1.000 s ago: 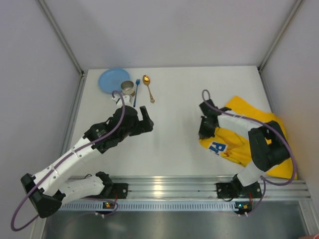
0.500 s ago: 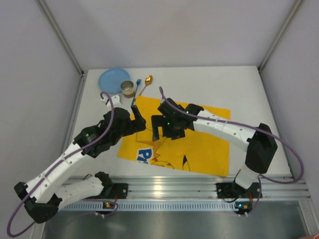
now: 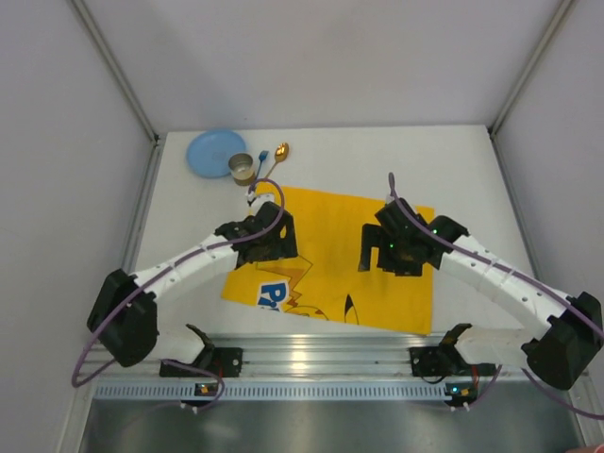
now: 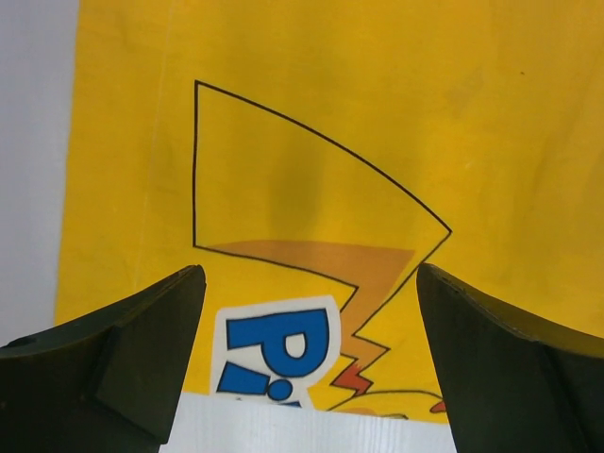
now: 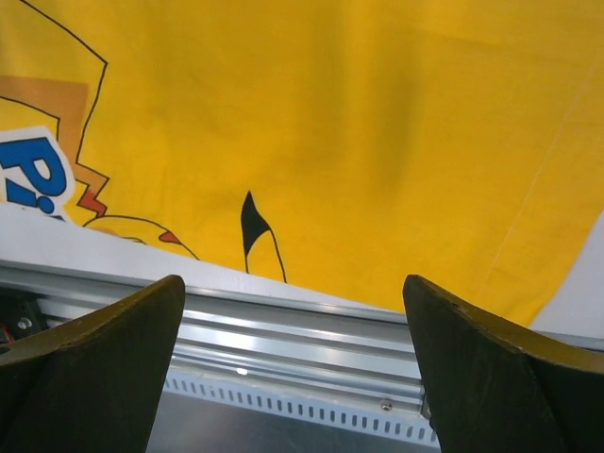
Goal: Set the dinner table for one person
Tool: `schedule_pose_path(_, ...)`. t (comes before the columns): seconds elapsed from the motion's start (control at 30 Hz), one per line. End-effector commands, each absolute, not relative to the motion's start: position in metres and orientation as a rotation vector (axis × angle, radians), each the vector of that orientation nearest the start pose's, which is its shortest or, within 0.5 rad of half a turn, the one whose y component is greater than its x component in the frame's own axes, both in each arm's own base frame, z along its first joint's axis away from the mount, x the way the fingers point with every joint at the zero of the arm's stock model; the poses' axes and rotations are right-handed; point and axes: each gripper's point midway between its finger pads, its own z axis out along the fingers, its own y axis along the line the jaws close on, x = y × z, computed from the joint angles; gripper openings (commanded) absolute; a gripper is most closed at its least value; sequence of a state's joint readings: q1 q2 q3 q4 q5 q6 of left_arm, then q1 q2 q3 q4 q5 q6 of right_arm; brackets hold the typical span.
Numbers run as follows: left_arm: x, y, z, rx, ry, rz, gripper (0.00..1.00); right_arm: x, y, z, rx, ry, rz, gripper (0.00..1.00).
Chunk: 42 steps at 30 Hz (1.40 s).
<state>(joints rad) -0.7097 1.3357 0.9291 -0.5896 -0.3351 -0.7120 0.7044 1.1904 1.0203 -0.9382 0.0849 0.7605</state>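
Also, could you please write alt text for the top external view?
A yellow cartoon placemat lies spread on the white table, left gripper and right gripper open above it. A blue plate, metal cup and gold spoon sit far left.

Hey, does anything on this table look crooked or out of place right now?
The yellow placemat lies slightly askew, its edges tilted against the dinner table's front rail. The blue plate, cup and gold spoon sit bunched at the far left corner, none set out on the mat.

Both arms arc inward from their bases, the left arm (image 3: pixel 179 269) and the right arm (image 3: pixel 500 278) roughly mirroring each other, with the left tool (image 4: pixel 309 272) and right tool (image 5: pixel 293 279) angled downward, jaws spread wide and empty.
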Motion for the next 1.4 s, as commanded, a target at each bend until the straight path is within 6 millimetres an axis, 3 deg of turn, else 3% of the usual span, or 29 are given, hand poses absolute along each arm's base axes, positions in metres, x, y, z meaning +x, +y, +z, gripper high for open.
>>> schedule_pose_path(0.0,0.299,-0.203,0.099,-0.132,2.439,-0.295,0.99,0.186,0.172,0.144,0.108,2.695,0.363,1.00)
schedule_pose_path(0.17,0.318,-0.221,0.066,-0.112,2.527,-0.306,0.99,0.181,0.167,0.146,0.122,2.682,0.381,1.00)
schedule_pose_path(0.23,0.313,-0.225,0.055,-0.104,2.578,-0.312,0.99,0.180,0.162,0.146,0.117,2.683,0.364,1.00)
schedule_pose_path(0.33,0.297,-0.217,0.033,-0.132,2.633,-0.285,0.99,0.179,0.154,0.146,0.124,2.678,0.350,1.00)
schedule_pose_path(0.43,0.283,-0.205,0.032,-0.170,2.633,-0.272,0.99,0.180,0.149,0.144,0.137,2.676,0.343,1.00)
schedule_pose_path(0.53,0.257,-0.184,0.025,-0.233,2.656,-0.245,0.99,0.184,0.144,0.141,0.129,2.675,0.331,1.00)
schedule_pose_path(0.6,0.246,-0.180,0.033,-0.285,2.641,-0.280,0.99,0.188,0.142,0.139,0.127,2.680,0.320,1.00)
schedule_pose_path(0.63,0.235,-0.173,0.028,-0.305,2.656,-0.272,0.99,0.192,0.142,0.139,0.124,2.674,0.322,1.00)
schedule_pose_path(0.67,0.230,-0.171,0.035,-0.325,2.634,-0.295,1.00,0.195,0.140,0.137,0.121,2.681,0.311,1.00)
schedule_pose_path(0.83,0.205,-0.151,0.036,-0.417,2.619,-0.292,1.00,0.211,0.143,0.129,0.085,2.696,0.319,1.00)
schedule_pose_path(1.07,0.191,-0.149,0.042,-0.460,2.604,-0.326,1.00,0.242,0.135,0.101,0.129,2.725,0.305,1.00)
schedule_pose_path(1.37,0.161,-0.146,-0.001,-0.483,2.750,-0.223,1.00,0.294,0.133,0.077,0.206,2.757,0.339,1.00)
